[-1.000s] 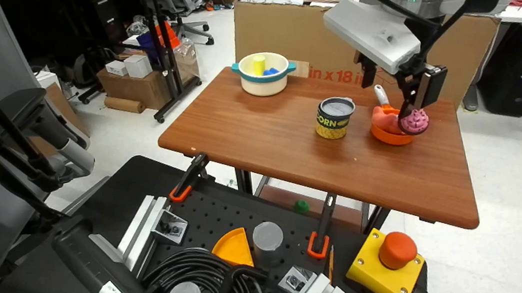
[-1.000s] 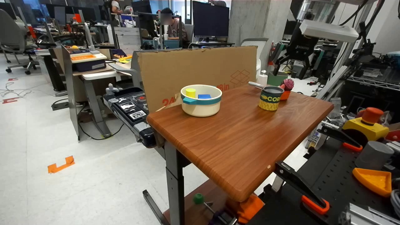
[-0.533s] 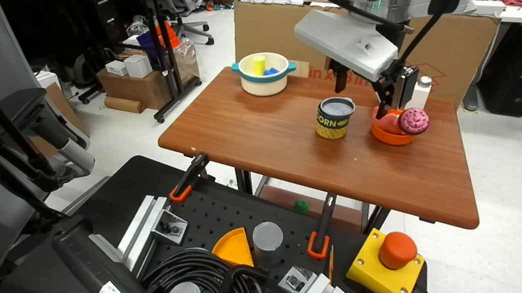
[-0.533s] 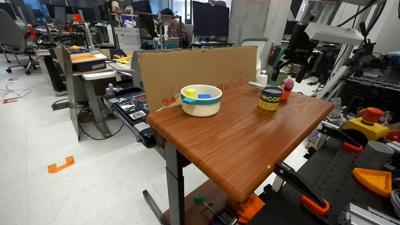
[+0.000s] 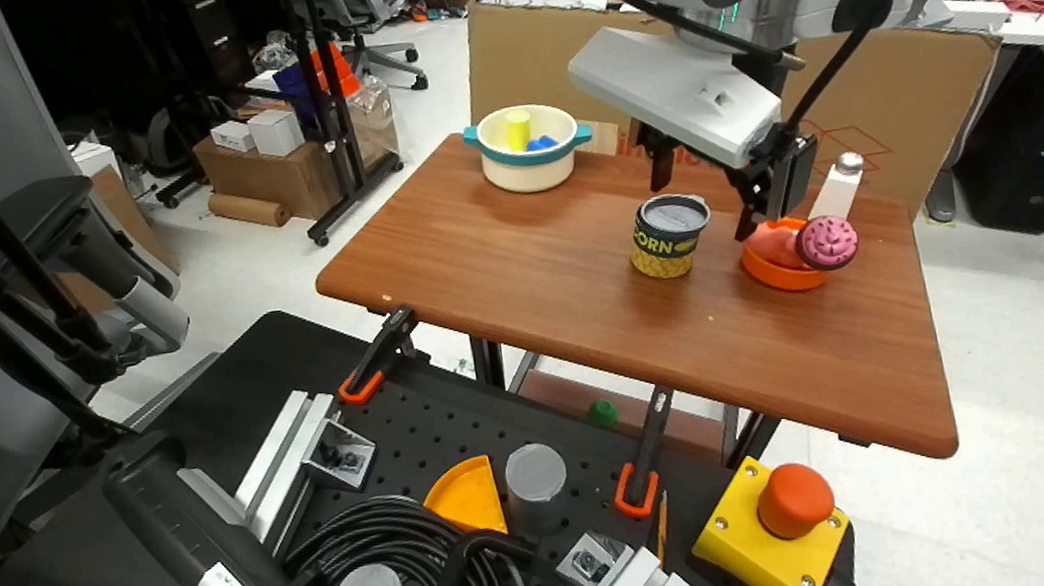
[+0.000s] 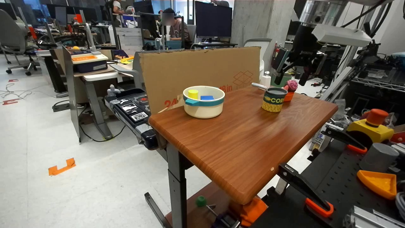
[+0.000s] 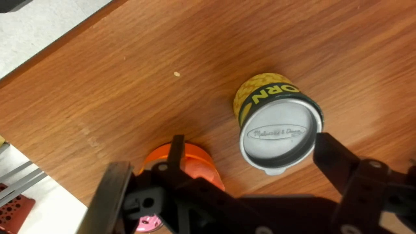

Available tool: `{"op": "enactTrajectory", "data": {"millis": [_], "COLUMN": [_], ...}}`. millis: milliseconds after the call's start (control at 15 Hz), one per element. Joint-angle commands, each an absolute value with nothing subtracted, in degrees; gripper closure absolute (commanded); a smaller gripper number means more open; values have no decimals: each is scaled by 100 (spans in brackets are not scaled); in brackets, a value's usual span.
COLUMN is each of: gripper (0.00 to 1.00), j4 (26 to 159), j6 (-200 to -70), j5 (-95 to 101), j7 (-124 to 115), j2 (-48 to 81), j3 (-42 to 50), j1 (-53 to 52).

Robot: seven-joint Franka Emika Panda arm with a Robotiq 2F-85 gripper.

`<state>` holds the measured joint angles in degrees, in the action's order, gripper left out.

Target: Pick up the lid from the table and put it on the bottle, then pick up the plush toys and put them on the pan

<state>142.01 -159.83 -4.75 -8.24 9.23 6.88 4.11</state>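
Bottle (image 5: 663, 256): is reading "CORN" in yellow
Lid (image 7: 278, 130): is bearing "Melissa & Doug" inside an oval
Cardboard (image 6: 196, 66): is showing "24" and "18 in" in red

In an exterior view, a cream bowl (image 5: 531, 174) with a teal band stands far left on the bench (image 5: 477, 258), with a yellow cylinder (image 5: 518, 128) and a blue piece (image 6: 207, 98) inside. Behind the bench rises a cardboard sheet (image 5: 540, 48); at far right is a white shaker (image 5: 835, 194) with a silvery cap. Nearer, a black perforated board (image 5: 459, 424) has two orange-tipped clamps (image 5: 645, 448) at its edge, an orange wedge-shaped dish (image 5: 468, 495) and a grey cylinder (image 5: 536, 478). A yellow box (image 5: 778, 567) with a red button (image 5: 795, 499) sits near right.
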Motion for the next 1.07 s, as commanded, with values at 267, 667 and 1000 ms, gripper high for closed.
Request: {"op": "enactTrajectory", "data": {"millis": [267,667,1000], "gripper": [0,0,0], "j4": [14400,14422,14503], "j6": [-16197,-16319,-16235], "j5": [-226,-444,84], "j7": [-543,70,-138], "j2": [790,782,806], "j3": [595,210,76], "j1": [385,389,72]}}
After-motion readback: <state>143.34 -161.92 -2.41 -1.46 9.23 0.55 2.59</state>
